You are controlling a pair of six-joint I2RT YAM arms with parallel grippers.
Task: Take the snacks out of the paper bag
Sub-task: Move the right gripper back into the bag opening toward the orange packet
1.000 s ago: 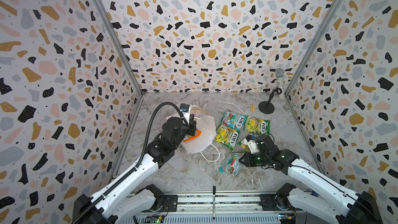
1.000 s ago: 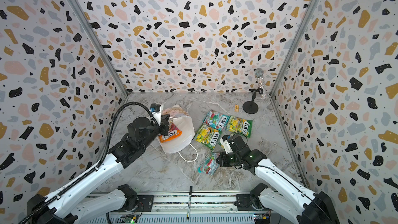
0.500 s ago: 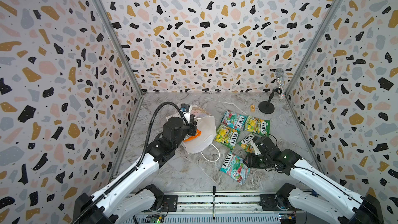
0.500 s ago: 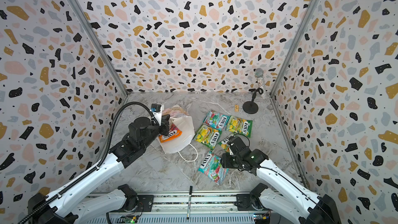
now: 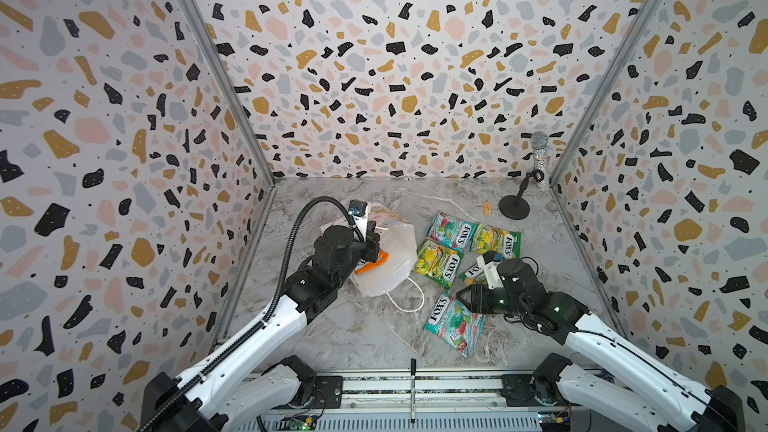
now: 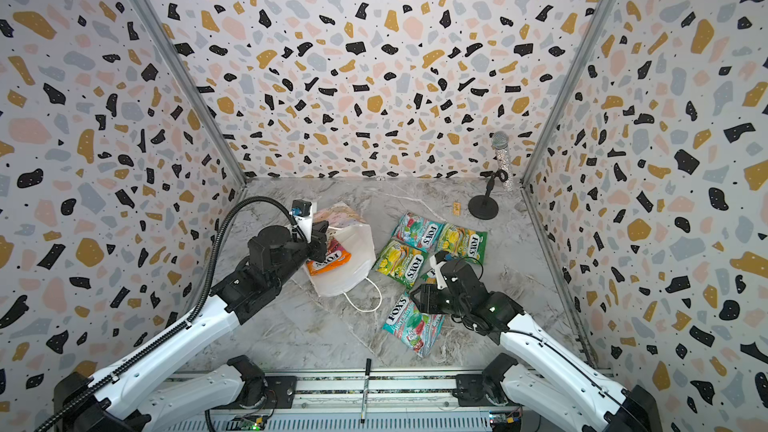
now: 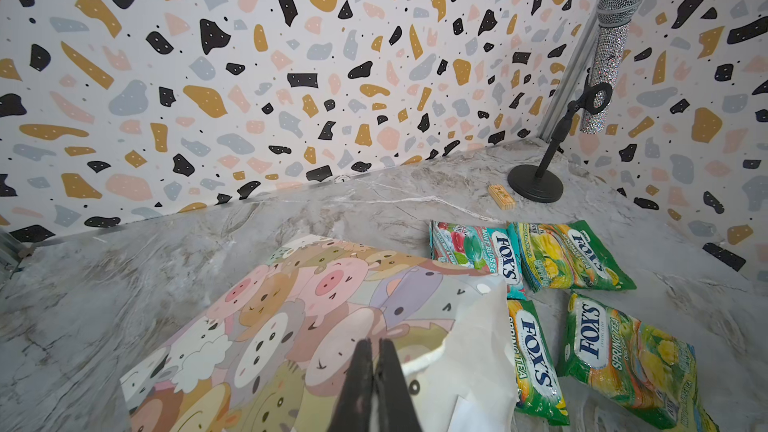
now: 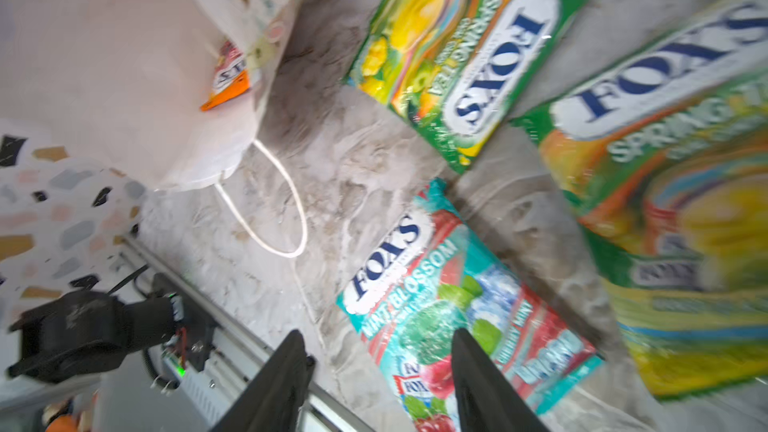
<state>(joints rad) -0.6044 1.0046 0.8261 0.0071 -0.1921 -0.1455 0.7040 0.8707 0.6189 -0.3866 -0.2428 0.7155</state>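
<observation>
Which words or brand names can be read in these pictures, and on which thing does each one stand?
"FOX'S": orange packet in the paper bag, and every other packet.
"MINT BLOSSOM": front teal-red packet.
"SPRING TEA": green-yellow packet.
Smaller print on the packets: too blurred to read.
Paper bag: cartoon animals only, no words seen.

Right gripper (image 5: 462, 297) let go, folks. A second ago it was pinched on the teal-and-red candy packet (image 5: 453, 323), which hung crumpled and tilted at its tips, just off the table (image 5: 353, 326). Now the jaws stand apart with nothing between them, and the packet has dropped and spread out flat, logo up, a bit nearer the front edge. The right wrist view shows the same thing: packet (image 8: 457, 317) lying flat beyond the parted jaws.
</observation>
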